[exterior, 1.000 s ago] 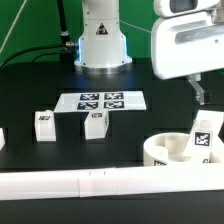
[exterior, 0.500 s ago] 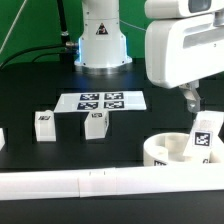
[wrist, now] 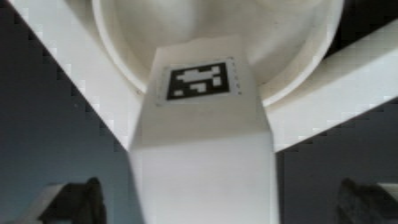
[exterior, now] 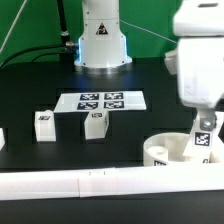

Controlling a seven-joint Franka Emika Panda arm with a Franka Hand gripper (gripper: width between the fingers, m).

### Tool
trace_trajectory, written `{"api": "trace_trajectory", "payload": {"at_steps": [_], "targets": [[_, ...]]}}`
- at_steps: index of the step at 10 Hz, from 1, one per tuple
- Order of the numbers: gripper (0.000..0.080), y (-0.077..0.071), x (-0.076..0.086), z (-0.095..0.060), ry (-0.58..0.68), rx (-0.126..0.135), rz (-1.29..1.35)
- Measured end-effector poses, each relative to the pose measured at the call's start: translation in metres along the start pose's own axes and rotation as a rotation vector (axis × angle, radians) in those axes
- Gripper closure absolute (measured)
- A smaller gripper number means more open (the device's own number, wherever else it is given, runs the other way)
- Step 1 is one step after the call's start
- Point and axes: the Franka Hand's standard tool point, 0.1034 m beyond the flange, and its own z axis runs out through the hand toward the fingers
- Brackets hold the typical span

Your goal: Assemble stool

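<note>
The round white seat disc [exterior: 160, 151] lies at the exterior view's right, near the front. One white leg [exterior: 203, 141] with a square tag leans at a slant in it. My gripper [exterior: 203, 124] hangs right over that leg. In the wrist view the leg [wrist: 201, 120] runs between my two dark fingertips [wrist: 73, 202], with a gap on each side; the gripper [wrist: 210, 208] is open and holds nothing. Two loose legs [exterior: 44, 122] [exterior: 96, 124] stand on the table's middle left. Part of another white piece [exterior: 2, 137] shows at the left edge.
The marker board [exterior: 100, 101] lies flat behind the loose legs, in front of the robot base [exterior: 100, 40]. A long white rail [exterior: 80, 184] runs along the table's front edge, just in front of the seat disc.
My gripper has moved down, from beside the seat disc to right over the leaning leg. The parts have not moved.
</note>
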Motion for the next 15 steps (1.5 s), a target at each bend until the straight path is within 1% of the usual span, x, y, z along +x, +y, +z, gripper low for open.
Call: {"api": "trace_trajectory", "payload": {"at_steps": [1, 3, 4, 5, 6, 7, 9, 10, 11, 12, 13, 14, 15], "targets": [[0.015, 0.003, -0.005, 0.003, -0.003, 0.003, -0.032], [0.015, 0.004, -0.003, 0.002, -0.001, 0.001, 0.011], [0.0279, 0.004, -0.004, 0.002, -0.002, 0.001, 0.013], [0.0279, 0.004, -0.004, 0.003, -0.001, 0.002, 0.05], [0.0417, 0.004, -0.004, 0.002, -0.001, 0.002, 0.138], [0.0463, 0.004, -0.004, 0.003, -0.001, 0.002, 0.213], [0.0463, 0.005, -0.005, 0.003, -0.002, 0.002, 0.322], [0.0463, 0.007, -0.006, 0.003, 0.0, 0.002, 0.401], [0.0463, 0.019, -0.008, 0.004, 0.021, 0.001, 0.481], [0.0463, 0.027, -0.007, 0.005, 0.047, -0.004, 0.565], [0.0462, 0.029, -0.008, 0.005, 0.065, 0.004, 0.692], [0.0462, 0.034, -0.013, 0.005, 0.074, 0.007, 0.776], [0.0462, 0.038, -0.017, 0.004, 0.088, 0.027, 0.836]]}}
